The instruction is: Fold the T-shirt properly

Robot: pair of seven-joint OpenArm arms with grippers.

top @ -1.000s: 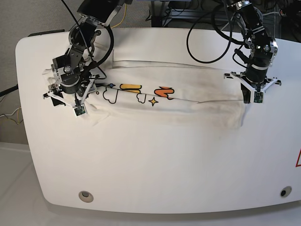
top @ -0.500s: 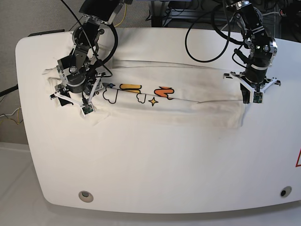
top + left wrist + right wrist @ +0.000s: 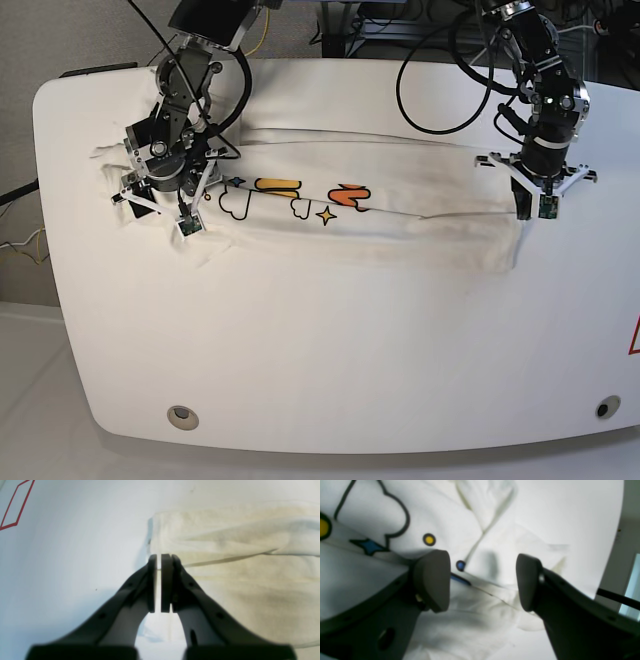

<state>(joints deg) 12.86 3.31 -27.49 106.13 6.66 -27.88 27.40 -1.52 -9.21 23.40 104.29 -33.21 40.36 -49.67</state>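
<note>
Tabletop (image 3: 330, 370) in white takes up most of the base view, and broad bare surface is seen between the shirt and the near rounded edge, with a narrower strip behind it. T-shirt (image 3: 370, 215) is laid as a long folded band across the far half of the table, its printed clouds and stars showing toward the side of the right arm, and its plain end toward the left arm. No containers are seen. Right gripper (image 3: 482, 582) is held just above the crumpled printed end, its jaws spread wide with cloth visible between and below them; nothing is gripped. Left gripper (image 3: 159, 585) is held at the plain end's edge, jaws brought almost together; whether cloth is pinched there cannot be told.
</note>
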